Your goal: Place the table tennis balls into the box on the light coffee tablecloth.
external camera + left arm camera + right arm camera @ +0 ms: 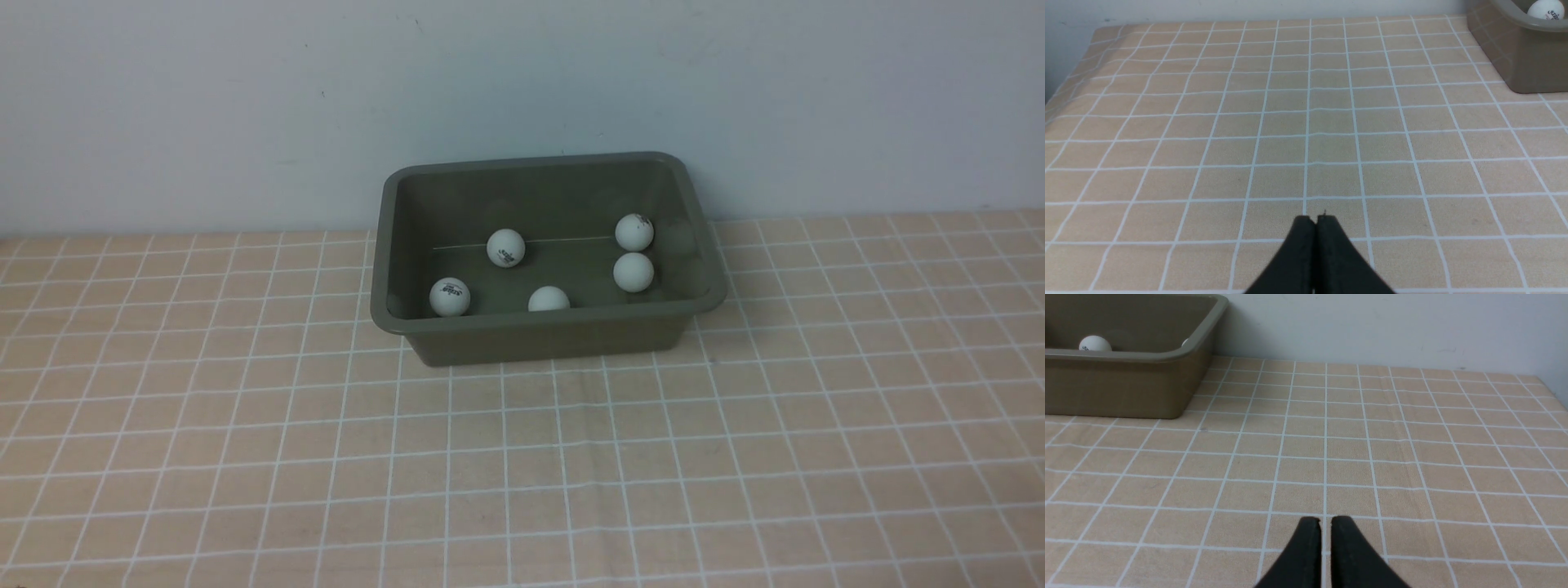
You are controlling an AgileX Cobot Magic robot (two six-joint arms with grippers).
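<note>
The olive-green box (547,327) stands on the light coffee tablecloth (522,457) near the back wall. Several white table tennis balls lie inside it: one at the front left (450,296), one in the middle (505,247), one half hidden by the front rim (549,300), two at the right (634,232) (633,272). A sixth ball does not show. Neither arm shows in the front view. My left gripper (1315,220) is shut and empty above bare cloth; the box (1515,53) with a ball (1546,9) shows there. My right gripper (1326,522) is shut and empty; the box (1126,384) and a ball (1095,344) show there.
A pale wall (522,82) rises right behind the box. The cloth's left edge (1069,69) drops off in the left wrist view, and its right edge (1551,388) shows in the right wrist view.
</note>
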